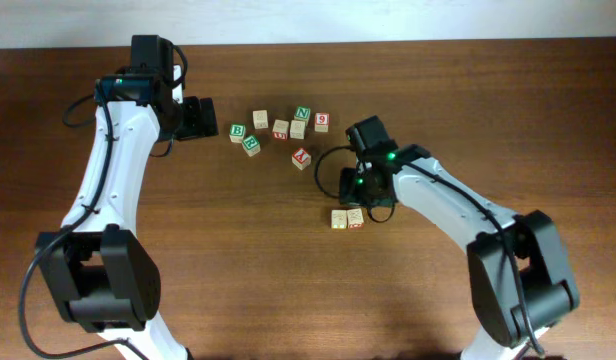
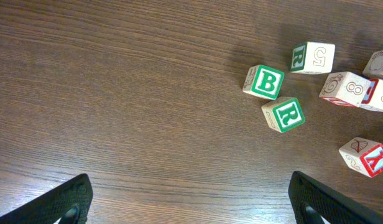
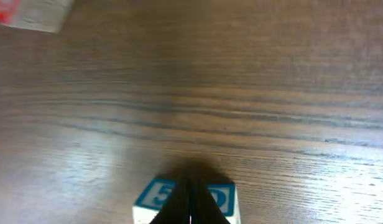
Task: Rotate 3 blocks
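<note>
- Pale wooden cube with a blue-printed face [image 3: 185,198] sits at the bottom edge of the right wrist view. The right gripper [image 3: 191,208] has its fingers pressed together with nothing between them, and their tip overlaps that face. We cannot tell whether they touch it.
- Overhead, the right gripper [image 1: 360,200] hangs just above a touching pair near the table's middle: the left pale cube [image 1: 339,218] and the right pale cube [image 1: 355,217]. We cannot tell which one carries the blue face.
- Pale wooden cube with a red letter [image 1: 301,158] lies skewed and alone, between that pair and the upper cluster.
- In the upper cluster we note a green B cube [image 1: 237,131], a green R cube [image 1: 251,146], a green N cube [image 1: 302,113] and a red 9 cube [image 1: 321,121], with plainer pale cubes between them.
- The left gripper [image 1: 200,118] hangs just left of the green B cube. Its black fingers [image 2: 67,199] stand wide apart and hold nothing.
- Everything rests on a brown wood-grain table [image 1: 468,90].
</note>
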`<action>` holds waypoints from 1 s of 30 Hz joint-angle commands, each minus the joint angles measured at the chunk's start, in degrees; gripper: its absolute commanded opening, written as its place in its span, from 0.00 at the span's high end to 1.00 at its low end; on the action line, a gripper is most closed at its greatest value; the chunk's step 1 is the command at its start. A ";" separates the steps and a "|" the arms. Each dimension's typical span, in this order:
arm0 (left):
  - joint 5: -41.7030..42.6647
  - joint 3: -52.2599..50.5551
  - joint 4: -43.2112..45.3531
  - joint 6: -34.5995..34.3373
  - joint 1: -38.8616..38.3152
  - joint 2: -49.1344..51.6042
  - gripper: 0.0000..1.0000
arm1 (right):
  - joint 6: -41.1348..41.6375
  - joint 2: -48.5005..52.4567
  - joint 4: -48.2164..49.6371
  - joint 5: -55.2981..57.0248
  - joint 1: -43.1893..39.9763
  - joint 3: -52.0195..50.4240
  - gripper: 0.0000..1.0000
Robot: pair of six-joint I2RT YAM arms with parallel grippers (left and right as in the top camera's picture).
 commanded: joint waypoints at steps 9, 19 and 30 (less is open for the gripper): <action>-0.37 1.09 0.11 0.74 0.31 0.68 0.01 | 5.51 0.70 -5.07 3.52 0.35 0.66 0.96; -0.37 1.09 0.11 0.74 0.24 0.68 0.01 | -6.10 0.70 -2.03 3.98 -1.16 17.79 0.59; -0.37 1.09 0.11 0.74 0.24 0.68 0.01 | -30.60 16.48 11.98 -4.70 2.58 22.05 0.32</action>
